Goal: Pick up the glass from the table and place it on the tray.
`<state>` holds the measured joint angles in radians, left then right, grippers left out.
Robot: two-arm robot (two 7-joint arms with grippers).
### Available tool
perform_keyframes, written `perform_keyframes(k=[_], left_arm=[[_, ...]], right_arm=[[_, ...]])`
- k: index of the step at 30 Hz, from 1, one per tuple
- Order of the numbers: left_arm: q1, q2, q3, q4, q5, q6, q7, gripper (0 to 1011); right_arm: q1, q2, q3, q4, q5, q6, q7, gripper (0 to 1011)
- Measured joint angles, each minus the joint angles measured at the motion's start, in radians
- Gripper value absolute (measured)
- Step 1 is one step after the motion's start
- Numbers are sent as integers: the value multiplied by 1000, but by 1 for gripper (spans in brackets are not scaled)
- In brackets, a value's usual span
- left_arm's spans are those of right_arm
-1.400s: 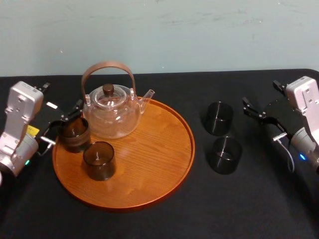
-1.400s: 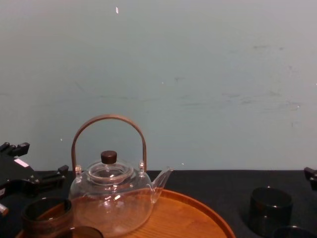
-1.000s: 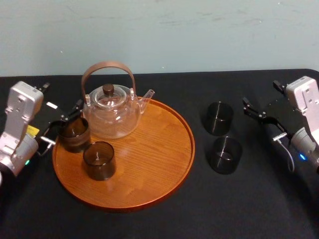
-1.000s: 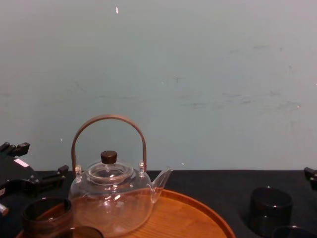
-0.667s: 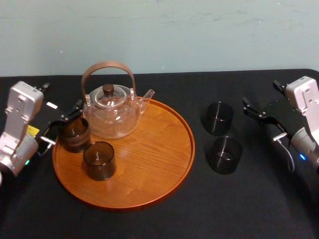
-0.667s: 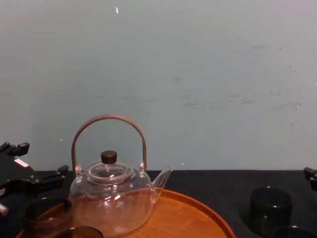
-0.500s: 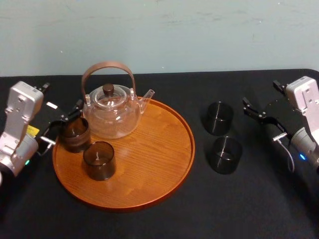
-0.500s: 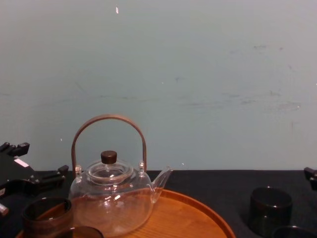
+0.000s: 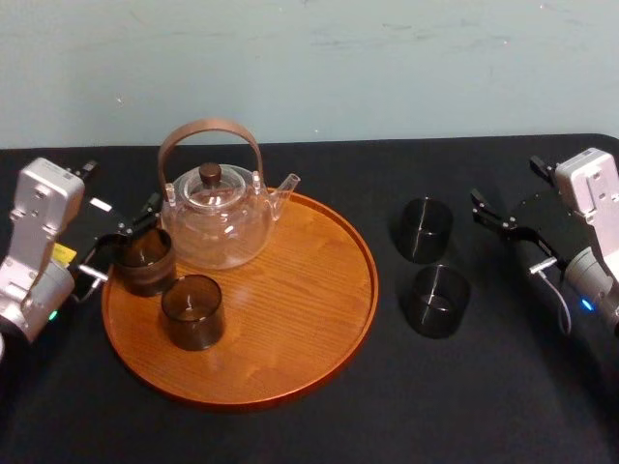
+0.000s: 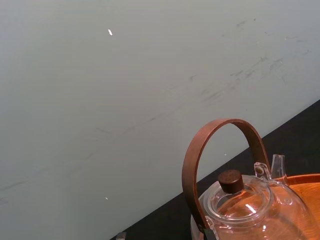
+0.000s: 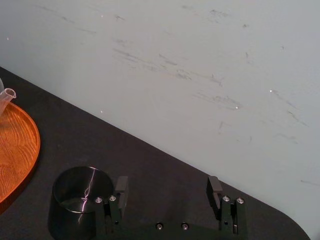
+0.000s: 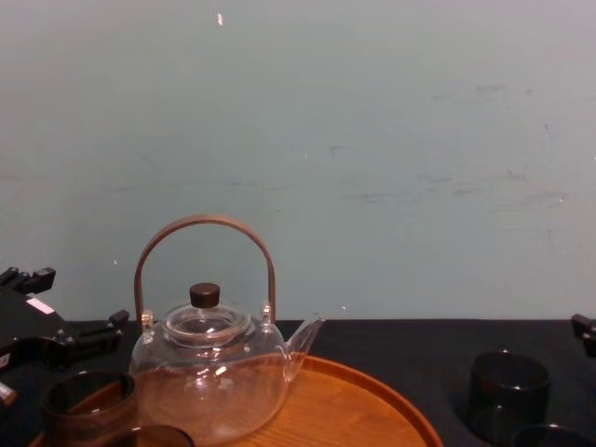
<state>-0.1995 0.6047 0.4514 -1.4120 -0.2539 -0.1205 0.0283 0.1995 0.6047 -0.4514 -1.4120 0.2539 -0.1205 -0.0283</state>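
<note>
Currently a far glass [image 9: 423,229] and a near glass [image 9: 436,301] stand on the table [image 9: 319,435] right of the tray [image 9: 290,290] bearing a teapot [image 9: 215,217]; the right gripper [image 11: 167,186] beside them and the left gripper [image 9: 126,240] by a third glass [image 9: 145,261] on the tray both gape wide, empty.

soft, even light fills every view at a moderate brightness. the pale wall [image 12: 372,140] is lit flat and uniform. the black table cloth [image 9: 484,396] soaks up the light, so shadows barely register on it, and the dark glass [image 9: 423,229] at 3 o'clock in the head view nearly merges with it. small white glints sit on the teapot [image 12: 209,382], a thin bright streak crosses the dark glass [image 11: 75,200] in the right wrist view, and the tray [image 9: 290,290] carries a mild sheen.
</note>
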Motion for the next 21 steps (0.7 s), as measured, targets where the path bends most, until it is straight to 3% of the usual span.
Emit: perform_keyframes(k=[16, 21], left_arm=[[0, 0, 0, 0, 0, 0, 0, 1001], [0, 0, 0, 0, 0, 0, 0, 1001]], right_arm=[[-3, 1, 2, -1, 0, -2, 7, 1002], [-50, 32, 14, -53, 12, -25, 62, 1002]])
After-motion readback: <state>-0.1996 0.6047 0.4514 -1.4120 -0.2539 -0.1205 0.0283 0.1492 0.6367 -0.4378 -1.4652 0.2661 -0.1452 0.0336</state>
